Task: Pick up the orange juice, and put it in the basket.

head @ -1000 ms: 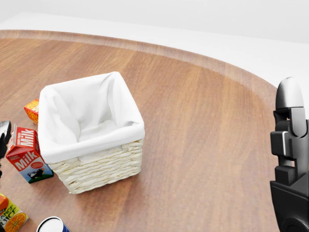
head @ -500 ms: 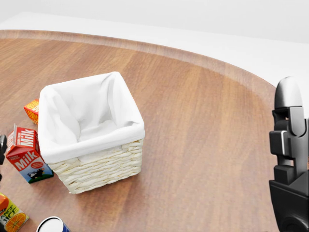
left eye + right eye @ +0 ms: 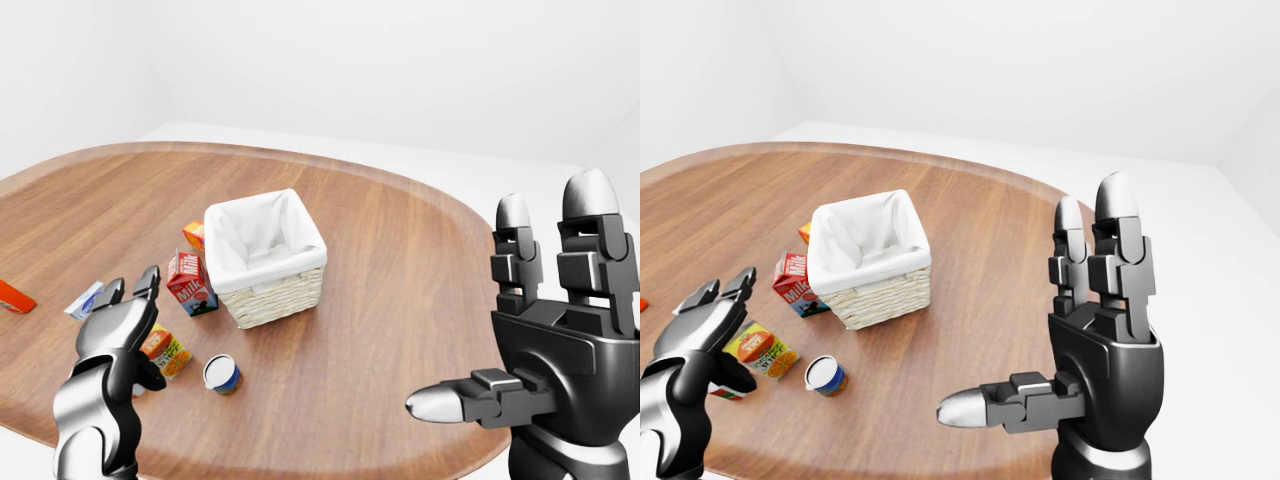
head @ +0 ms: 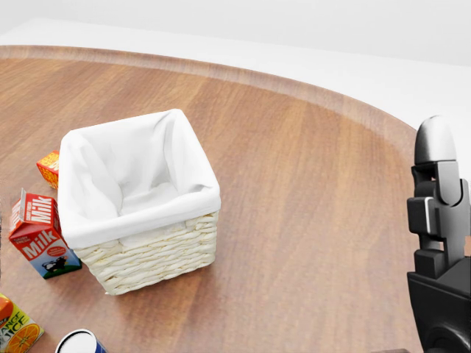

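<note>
1. The orange juice carton is lying on its side on the round wooden table, low and left in the right-eye view, well apart from the basket.
2. The left hand is hovering just beside the juice, on its left, with its fingers spread and nothing between them; I cannot tell whether it is touching the carton.
3. The right hand is standing upright at the right of the eye views, palm flat, fingers straight up and thumb pointing left, holding nothing.
4. The basket is sitting near the table's middle, woven and pale, with a white cloth lining and nothing showing inside it.
5. A red milk carton is standing just beside the basket's left wall in the head view, and a small orange box is peeking out above it.
6. A can is standing near the juice, to its right.
7. A red thing and a pale blue packet are lying at the far left in the left-eye view.
</note>
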Robot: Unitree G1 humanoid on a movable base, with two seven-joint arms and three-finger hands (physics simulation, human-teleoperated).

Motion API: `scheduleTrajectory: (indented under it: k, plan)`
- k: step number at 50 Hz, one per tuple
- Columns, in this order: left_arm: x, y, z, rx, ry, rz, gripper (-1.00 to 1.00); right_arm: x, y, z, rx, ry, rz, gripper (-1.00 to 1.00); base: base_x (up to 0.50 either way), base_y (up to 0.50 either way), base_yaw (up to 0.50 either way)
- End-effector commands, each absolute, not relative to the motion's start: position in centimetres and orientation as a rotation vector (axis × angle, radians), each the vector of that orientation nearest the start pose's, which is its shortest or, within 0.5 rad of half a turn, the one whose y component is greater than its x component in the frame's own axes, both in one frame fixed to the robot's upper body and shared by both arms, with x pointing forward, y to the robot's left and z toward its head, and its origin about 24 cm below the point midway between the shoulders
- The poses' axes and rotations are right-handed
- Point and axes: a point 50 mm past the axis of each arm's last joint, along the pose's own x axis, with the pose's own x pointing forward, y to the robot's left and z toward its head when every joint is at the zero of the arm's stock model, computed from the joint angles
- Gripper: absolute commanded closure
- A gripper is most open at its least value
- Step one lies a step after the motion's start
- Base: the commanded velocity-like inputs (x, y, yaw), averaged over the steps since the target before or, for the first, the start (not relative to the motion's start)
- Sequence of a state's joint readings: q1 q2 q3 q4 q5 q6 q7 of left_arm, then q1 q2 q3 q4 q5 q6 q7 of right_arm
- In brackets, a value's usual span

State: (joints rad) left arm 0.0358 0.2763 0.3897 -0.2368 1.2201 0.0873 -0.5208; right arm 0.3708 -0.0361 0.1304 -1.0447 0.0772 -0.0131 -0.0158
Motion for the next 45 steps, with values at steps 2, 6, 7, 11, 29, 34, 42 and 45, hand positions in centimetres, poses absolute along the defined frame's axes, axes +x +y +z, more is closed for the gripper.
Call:
scheduleTrajectory:
  k: [2,6,7,11,29,34,42,45]
  plan:
    - [22.2,29.9,10.3,1.412,0.467,0.169,-1.0,13.5,-14.5,20.0,0.086,-0.694,0.047,-1.0,0.0,0.0,0.0]
    - [22.2,30.3,10.2,1.406,0.474,0.173,-1.0,13.6,-14.4,20.0,0.085,-0.693,0.047,-1.0,0.0,0.0,0.0]
    - [22.1,30.4,10.2,1.403,0.475,0.174,-1.0,13.6,-14.4,20.0,0.085,-0.693,0.048,-1.0,0.0,0.0,0.0]
    - [22.2,30.6,9.9,1.398,0.484,0.174,-1.0,13.6,-14.4,20.0,0.085,-0.692,0.048,-1.0,0.0,0.0,0.0]
    - [26.0,30.6,7.0,1.35,0.508,0.055,-1.0,13.7,-14.3,20.0,0.082,-0.689,0.049,-1.0,0.0,0.0,0.0]
    - [26.6,30.4,6.5,1.34,0.507,0.038,-1.0,13.7,-14.3,20.0,0.081,-0.689,0.049,-1.0,0.0,0.0,0.0]
    - [26.5,30.6,6.4,1.347,0.515,0.035,-1.0,13.7,-14.4,20.0,0.083,-0.689,0.047,-1.0,0.0,0.0,0.0]
    - [26.5,30.7,6.4,1.346,0.52,0.036,-1.0,13.7,-14.3,20.1,0.081,-0.689,0.048,-1.0,0.0,0.0,0.0]
